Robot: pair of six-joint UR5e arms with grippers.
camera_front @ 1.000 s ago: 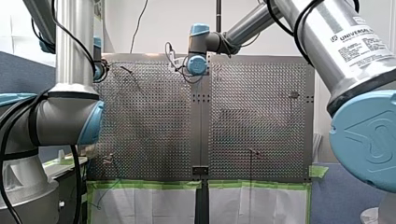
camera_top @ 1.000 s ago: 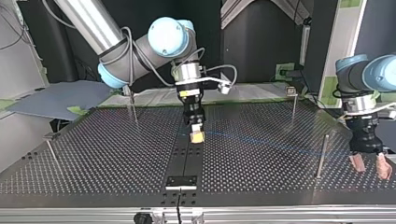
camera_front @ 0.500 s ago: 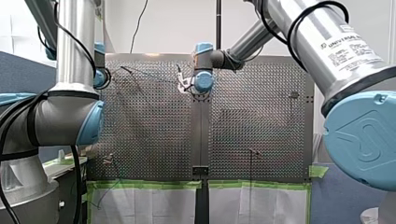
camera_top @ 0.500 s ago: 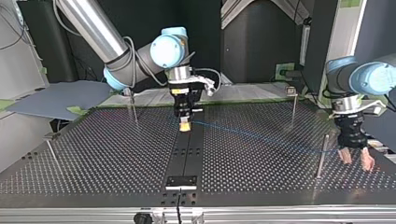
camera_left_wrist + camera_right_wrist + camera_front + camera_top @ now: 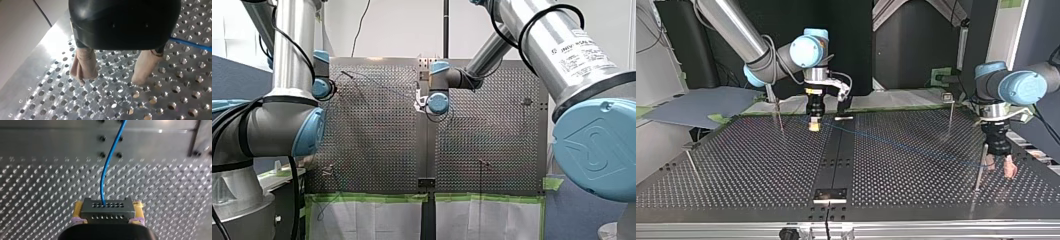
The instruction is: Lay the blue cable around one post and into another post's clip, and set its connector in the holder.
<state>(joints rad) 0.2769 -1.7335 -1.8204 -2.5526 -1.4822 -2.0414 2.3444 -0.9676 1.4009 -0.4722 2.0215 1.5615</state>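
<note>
Right arm: Our right gripper (image 5: 814, 125) pinches the grey connector (image 5: 107, 209) between yellow pads. Over the past second it has drawn back from the table's dark centre strip towards the arms' side, drifting to the top view's left.
Cable: The blue cable (image 5: 896, 145) runs from the connector across the perforated table (image 5: 736, 170) to the post (image 5: 981, 167) at the top view's right, and lies straighter than before.
Left arm: Our left gripper (image 5: 111, 80) has closed in beside that post. Its beige pads (image 5: 83, 63) are spread with nothing between them, and the cable passes just beside.
Meaning: We judge the slack is being taken up at the post. The clip and the holder are yet to come.
</note>
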